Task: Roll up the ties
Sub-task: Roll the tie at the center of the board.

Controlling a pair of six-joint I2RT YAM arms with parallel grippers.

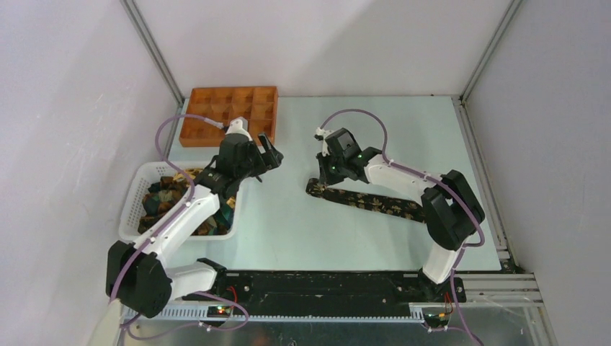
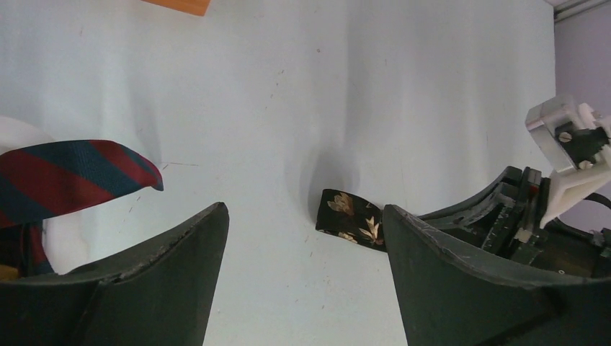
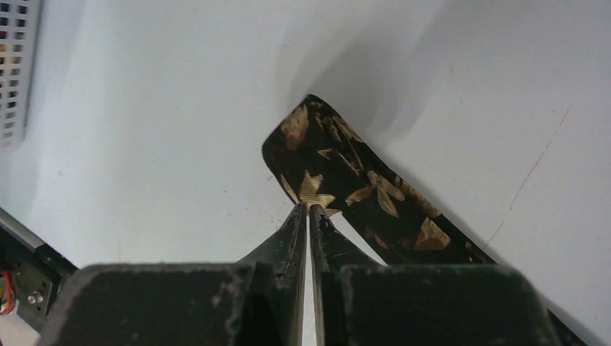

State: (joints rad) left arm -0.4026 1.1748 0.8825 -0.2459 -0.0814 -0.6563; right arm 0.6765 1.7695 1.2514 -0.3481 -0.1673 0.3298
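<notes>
One dark tie with gold leaf print lies stretched flat on the table, running from the centre towards the right arm's base. My right gripper is above its left end, jaws pressed together over the near edge of the tie, fingertips holding nothing. My left gripper hovers open above bare table left of that end, with nothing between its fingers. From the left wrist the tie's end shows just beyond the gripper, beside its right finger.
A white mesh basket at the left holds a heap of more ties, including a red and navy striped one. An orange compartment tray stands at the back left. Metal frame posts and rails border the table.
</notes>
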